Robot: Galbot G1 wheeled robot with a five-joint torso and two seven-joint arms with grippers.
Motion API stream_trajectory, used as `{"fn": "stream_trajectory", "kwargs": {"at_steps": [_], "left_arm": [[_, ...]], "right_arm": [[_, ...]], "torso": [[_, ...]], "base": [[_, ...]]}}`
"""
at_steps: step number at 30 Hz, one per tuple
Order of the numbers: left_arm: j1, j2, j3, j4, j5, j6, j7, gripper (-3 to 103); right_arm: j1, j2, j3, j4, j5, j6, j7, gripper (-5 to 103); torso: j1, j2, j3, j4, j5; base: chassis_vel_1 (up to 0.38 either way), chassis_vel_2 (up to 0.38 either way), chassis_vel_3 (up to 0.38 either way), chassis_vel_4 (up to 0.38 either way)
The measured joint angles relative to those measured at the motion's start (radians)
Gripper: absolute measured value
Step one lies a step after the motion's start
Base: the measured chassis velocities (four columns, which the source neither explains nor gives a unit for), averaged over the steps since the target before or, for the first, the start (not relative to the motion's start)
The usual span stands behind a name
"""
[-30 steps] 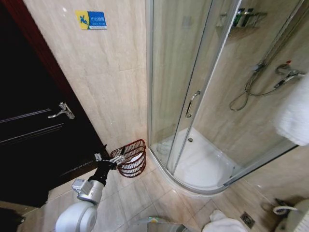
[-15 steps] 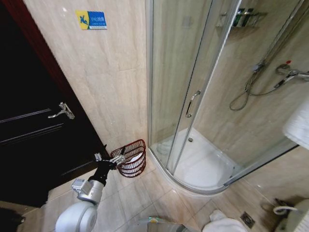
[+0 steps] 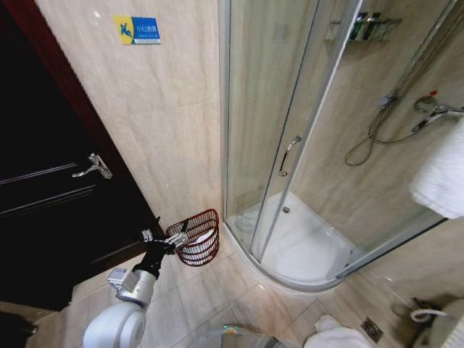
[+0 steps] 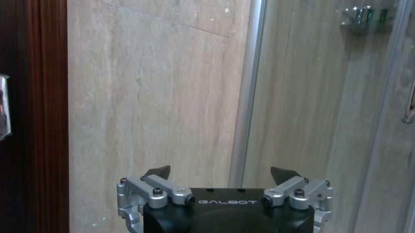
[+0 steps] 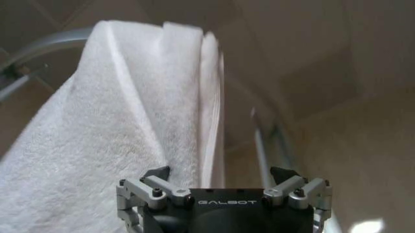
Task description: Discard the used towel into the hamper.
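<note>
likely a hotel bathroom: glass shower enclosure (image 3: 290, 145), tiled walls, shower hose (image 3: 377, 130)

Dark door (image 3: 51, 196) at left, silver lever handle (image 3: 93, 167) on it. Blue and yellow sign (image 3: 137, 30) high on the beige tiled wall (image 3: 159, 123). Curved glass shower cabin (image 3: 290, 130) to the right of the wall, vertical handle (image 3: 288, 155) on its sliding door. White shower tray (image 3: 304, 246) inside, small drain (image 3: 286, 209) near its back. Hose and shower head (image 3: 424, 116) on the cabin wall, bottles on a wire shelf (image 3: 370, 27) above. Floor drain (image 3: 373, 330) in the tiled floor, near the lower right corner.
</note>
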Motion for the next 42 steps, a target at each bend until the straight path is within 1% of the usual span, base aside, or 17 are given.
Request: {"fn": "stream_trajectory", "kwargs": {"at_steps": [1, 2, 3, 6, 12, 13, 14, 16, 27, 31, 35, 36, 37, 38, 40, 41, 42], "left_arm": [[0.0, 0.0, 0.0, 0.0, 0.0, 0.0, 0.0, 100], [0.0, 0.0, 0.0, 0.0, 0.0, 0.0, 0.0, 100], [0.0, 0.0, 0.0, 0.0, 0.0, 0.0, 0.0, 100], [0.0, 0.0, 0.0, 0.0, 0.0, 0.0, 0.0, 100], [0.0, 0.0, 0.0, 0.0, 0.0, 0.0, 0.0, 100], [0.0, 0.0, 0.0, 0.0, 0.0, 0.0, 0.0, 100], [0.0, 0.0, 0.0, 0.0, 0.0, 0.0, 0.0, 100], [0.0, 0.0, 0.0, 0.0, 0.0, 0.0, 0.0, 100], [0.0, 0.0, 0.0, 0.0, 0.0, 0.0, 0.0, 100], [0.0, 0.0, 0.0, 0.0, 0.0, 0.0, 0.0, 100], [0.0, 0.0, 0.0, 0.0, 0.0, 0.0, 0.0, 100], [0.0, 0.0, 0.0, 0.0, 0.0, 0.0, 0.0, 100], [0.0, 0.0, 0.0, 0.0, 0.0, 0.0, 0.0, 100], [0.0, 0.0, 0.0, 0.0, 0.0, 0.0, 0.0, 100], [0.0, 0.0, 0.0, 0.0, 0.0, 0.0, 0.0, 100], [0.0, 0.0, 0.0, 0.0, 0.0, 0.0, 0.0, 100], [0.0, 0.0, 0.0, 0.0, 0.0, 0.0, 0.0, 100]], "right_arm": [[0.001, -0.002, -0.005, -0.002, 0.051, -0.011, 0.002, 100], [0.001, -0.002, -0.008, -0.001, 0.08, -0.016, 0.002, 100], [0.001, -0.002, -0.008, -0.001, 0.08, -0.016, 0.002, 100], [-0.001, 0.004, -0.018, 0.025, 0.135, -0.031, 0.002, 100], [0.003, 0.01, -0.032, 0.042, 0.179, -0.042, 0.001, 100], [0.007, 0.01, -0.041, 0.05, 0.205, -0.048, 0.0, 100], [0.007, 0.01, -0.041, 0.05, 0.205, -0.048, 0.0, 100], [0.009, 0.009, -0.05, 0.066, 0.235, -0.056, 0.0, 100], [0.022, 0.01, -0.089, 0.121, 0.305, -0.072, 0.002, 100], [0.016, 0.002, -0.091, 0.141, 0.312, -0.081, 0.001, 100], [0.004, -0.016, -0.099, 0.14, 0.299, -0.082, -0.033, 100], [0.004, -0.018, -0.106, 0.135, 0.287, -0.074, -0.045, 103], [0.004, -0.018, -0.112, 0.125, 0.262, -0.064, -0.061, 100], [0.004, -0.018, -0.112, 0.125, 0.262, -0.064, -0.061, 100], [0.005, -0.019, -0.113, 0.108, 0.222, -0.052, -0.08, 79], [0.005, -0.022, -0.111, 0.101, 0.215, -0.048, -0.083, 74], [0.005, -0.022, -0.111, 0.101, 0.215, -0.048, -0.083, 74]], "torso": [[0.0, 0.0, 0.0, 0.0, -0.0003], [0.0, 0.0, 0.0, 0.0, -0.0003], [0.0, 0.0, 0.0, 0.0, -0.0003], [0.0, 0.0, 0.0, 0.0, -0.0003], [0.0, 0.0, 0.0, 0.0002, -0.0003], [0.0, 0.0, 0.0, 0.0001, -0.0002], [0.0, 0.0, 0.0, 0.0001, -0.0002], [0.0, 0.0, 0.0, 0.0001, -0.0003], [0.0, 0.0, 0.0, 0.0001, -0.0003], [0.0, 0.0, 0.0, 0.0001, -0.0003], [0.0, 0.0, 0.0, -0.0001, -0.0003], [0.0, 0.0, 0.0, -0.0002, -0.0002], [0.0, 0.0, 0.0, 0.0001, 0.0], [0.0, 0.0, 0.0, 0.0001, 0.0], [0.0, 0.0, 0.0, 0.0002, 0.0], [0.0, 0.0, 0.0, 0.0002, 0.0001], [0.0, 0.0, 0.0, 0.0002, 0.0001]], "base": [[0.0, 0.0, 0.0, 0.0], [0.0, 0.0, 0.0, 0.0], [0.0, 0.0, 0.0, 0.0], [0.0, 0.0, 0.0, 0.0], [0.0, 0.0, 0.0, 0.0], [0.0, 0.0, 0.0, 0.0], [0.0, 0.0, 0.0, 0.0], [0.0, 0.0, 0.0, 0.0], [0.0, 0.0, 0.0, 0.0], [0.0, 0.0, 0.0, 0.0], [0.0, 0.0, 0.0, 0.0], [0.0, 0.0, 0.0, 0.0], [0.0, 0.0, 0.0, 0.0], [0.0, 0.0, 0.0, 0.0], [0.0, 0.0, 0.0, 0.0], [0.0, 0.0, 0.0, 0.0], [0.0, 0.0, 0.0, 0.0]]}}
